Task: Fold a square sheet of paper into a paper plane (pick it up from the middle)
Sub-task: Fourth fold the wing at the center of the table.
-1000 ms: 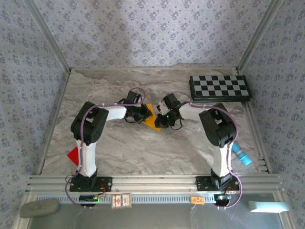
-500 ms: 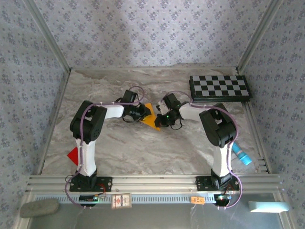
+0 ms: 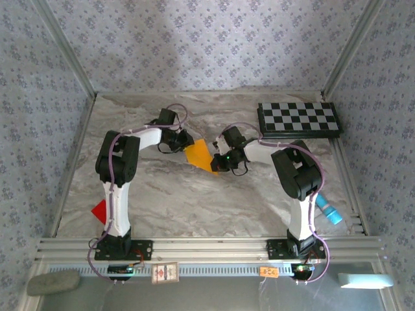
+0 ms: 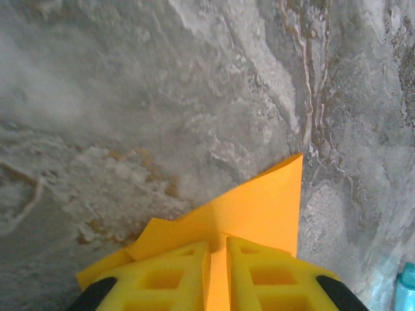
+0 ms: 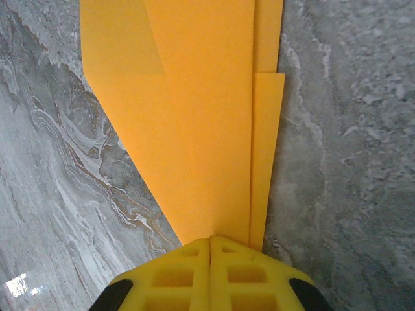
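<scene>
Marbled grey counter [image 3: 194, 201] lies between walls [image 3: 207, 39] papered in a small flower pattern, with both arms reaching to its middle.

The right tool [image 5: 211, 243] is closed, its yellow fingers [image 5: 249, 275] meeting in a hairline seam. The narrow tip of the paper plane [image 3: 198, 155] runs straight into that seam, so the tool has the tip pinched. From there the orange-yellow paper widens away from the fingers in folded layers, with one long straight edge and a narrower strip lying alongside it.

The left tool [image 4: 218, 243] sits at the plane's opposite, wider end. Its fingers [image 4: 168, 278] stand a thin slit apart and orange paper shows through the slit. A small raised flap of the plane passes under one finger. Whether this tool grips the paper or only rests over it I cannot tell.

The half-folded plane rests on the counter between the two tools, slanting from the left tool down to the right one.

Beyond the plane and off to its right, against the back wall, lies a black-and-white checkerboard [image 3: 298, 118]. Well to the plane's left and nearer the arm bases is a small red triangular piece [image 3: 99, 210]. Far to its right, by the counter's edge, lies a light blue cylinder [image 3: 329, 211].
</scene>
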You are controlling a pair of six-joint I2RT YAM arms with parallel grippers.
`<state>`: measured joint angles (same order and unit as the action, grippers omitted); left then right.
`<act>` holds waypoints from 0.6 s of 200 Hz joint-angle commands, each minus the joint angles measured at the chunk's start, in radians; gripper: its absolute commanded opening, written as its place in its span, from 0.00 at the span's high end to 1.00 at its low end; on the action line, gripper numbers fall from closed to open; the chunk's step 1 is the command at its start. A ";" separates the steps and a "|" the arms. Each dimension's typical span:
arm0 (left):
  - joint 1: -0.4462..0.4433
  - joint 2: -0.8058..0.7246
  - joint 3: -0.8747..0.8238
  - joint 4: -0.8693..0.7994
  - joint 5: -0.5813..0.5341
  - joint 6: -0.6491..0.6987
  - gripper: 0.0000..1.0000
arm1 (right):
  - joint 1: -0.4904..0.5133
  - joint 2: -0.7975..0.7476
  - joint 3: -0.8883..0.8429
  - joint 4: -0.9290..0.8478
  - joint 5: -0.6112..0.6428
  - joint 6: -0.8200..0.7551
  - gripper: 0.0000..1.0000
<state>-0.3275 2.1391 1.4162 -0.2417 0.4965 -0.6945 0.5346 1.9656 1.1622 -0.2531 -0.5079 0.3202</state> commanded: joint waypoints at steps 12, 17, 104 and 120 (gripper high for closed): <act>0.064 0.061 0.058 -0.116 -0.242 0.100 0.84 | -0.013 0.035 -0.065 -0.203 0.117 -0.017 0.97; 0.067 0.061 0.065 -0.123 -0.246 0.103 0.84 | -0.013 0.033 -0.064 -0.200 0.112 -0.015 0.97; 0.097 -0.171 0.108 -0.156 -0.233 0.091 0.77 | 0.008 -0.104 0.021 0.011 -0.040 0.091 0.87; 0.097 -0.268 0.039 -0.117 -0.231 0.052 0.71 | -0.010 -0.154 0.012 0.095 -0.059 0.142 0.79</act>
<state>-0.2203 2.0647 1.5120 -0.3859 0.2752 -0.6048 0.5392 1.9095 1.1587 -0.2539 -0.5232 0.3775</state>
